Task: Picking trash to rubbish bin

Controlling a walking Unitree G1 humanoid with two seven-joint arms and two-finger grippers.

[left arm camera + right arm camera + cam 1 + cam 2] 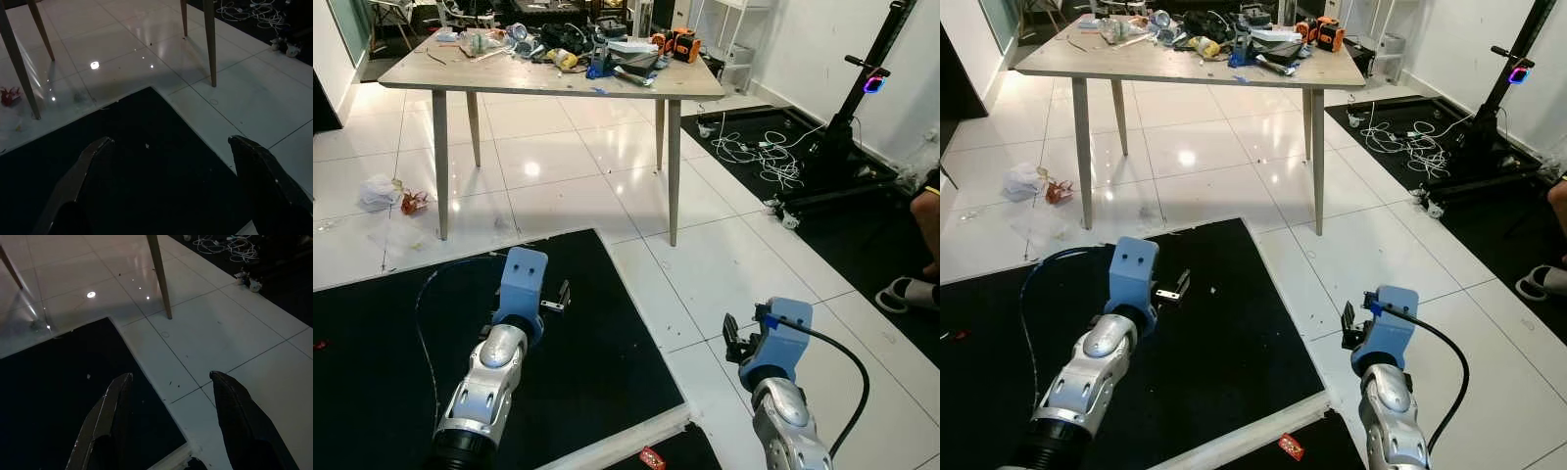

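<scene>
White tile floor (724,255) with a black mat (391,343) under the left gripper (168,161), fingers apart. A cluttered table (558,78) stands ahead. Right gripper (168,396) hangs over tile, fingers apart. Crumpled trash (380,192) lies far ahead-left, beside a table leg.

The 2 eye views look from the robot's head, forward and down, at the white floor, the black mat (391,352) and a table (558,80) farther off. Each wrist view sits low, looking along 2 black fingers (78,181) toward the floor. All 4 views share the mat's corner and a table leg (159,276).
</scene>
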